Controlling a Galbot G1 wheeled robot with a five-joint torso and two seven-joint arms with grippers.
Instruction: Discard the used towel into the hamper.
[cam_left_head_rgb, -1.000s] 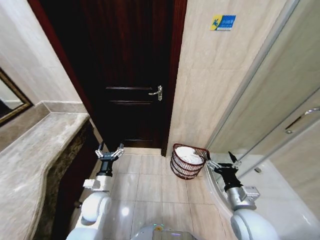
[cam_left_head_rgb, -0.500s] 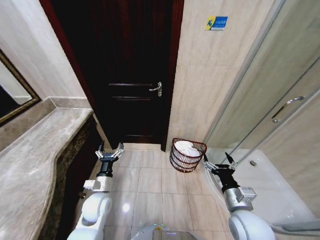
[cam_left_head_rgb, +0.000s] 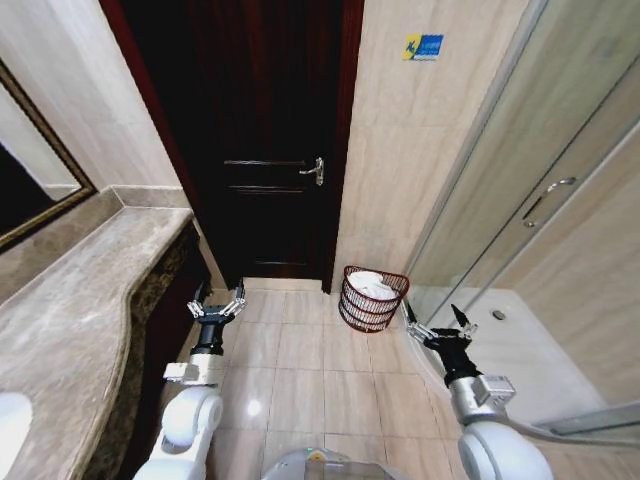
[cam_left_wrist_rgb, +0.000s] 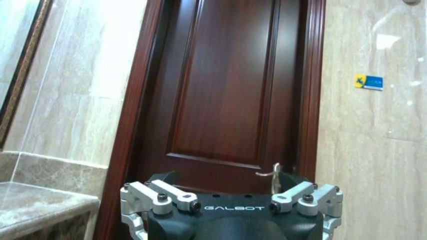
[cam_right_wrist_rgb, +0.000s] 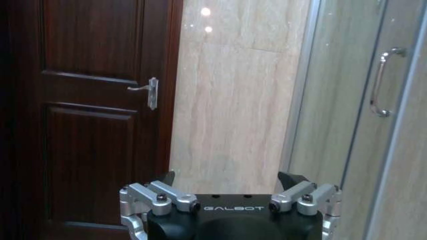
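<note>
Inside the hamper (cam_left_head_rgb: 372, 301) your towel (cam_left_head_rgb: 372, 285) lies soft, light; pinch any fold. Left gripper (cam_left_head_rgb: 218, 303) and right gripper (cam_left_head_rgb: 437, 322) spread, empty.

The hamper (cam_left_head_rgb: 373, 299) is dark reddish-brown with open wire bars, and the towel (cam_left_head_rgb: 373, 285) inside it is white. It stands ahead of the right gripper (cam_left_head_rgb: 434, 322), which is black with silver finger links, like the left gripper (cam_left_head_rgb: 218, 304). The door (cam_left_head_rgb: 270, 150) beyond the left gripper is dark mahogany. The wall (cam_left_head_rgb: 420, 150) is beige marble with soft veins and has a blue sticker (cam_left_head_rgb: 422, 46). The floor tiles (cam_left_head_rgb: 300, 350) are beige and glossy.
</note>
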